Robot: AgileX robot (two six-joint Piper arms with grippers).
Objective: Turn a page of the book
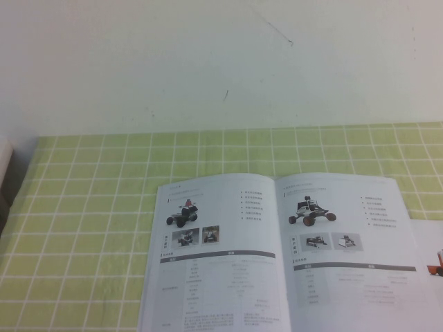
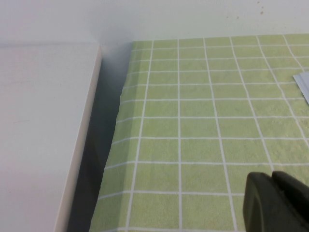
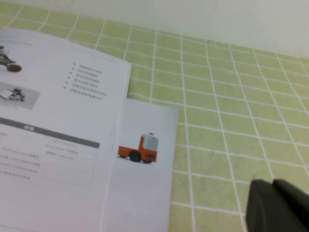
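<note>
Book lies open and flat on the green checked tablecloth, which serves as the landmark: the booklet covers the cloth's near middle and right, its lower part running out of the high view. At the cloth's far left edge, beside a white board, hangs the left gripper, a dark tip over bare squares, well apart from the paper; its jaws are closed. Moving right across the cloth, the left-hand leaf shows a vehicle with a red top. Next comes the page to be turned, with its black-and-white rover, two small photos and grey-barred table. Beyond it a separate sheet with an orange vehicle peeps from under the page's outer edge. Furthest right, the right gripper hovers over bare cloth just beside that sheet, jaws closed on nothing. The page looks thin, light, limp and easily creased; its free outer edge or corner seems the best place to lift, taking care not to catch the loose sheet below.
</note>
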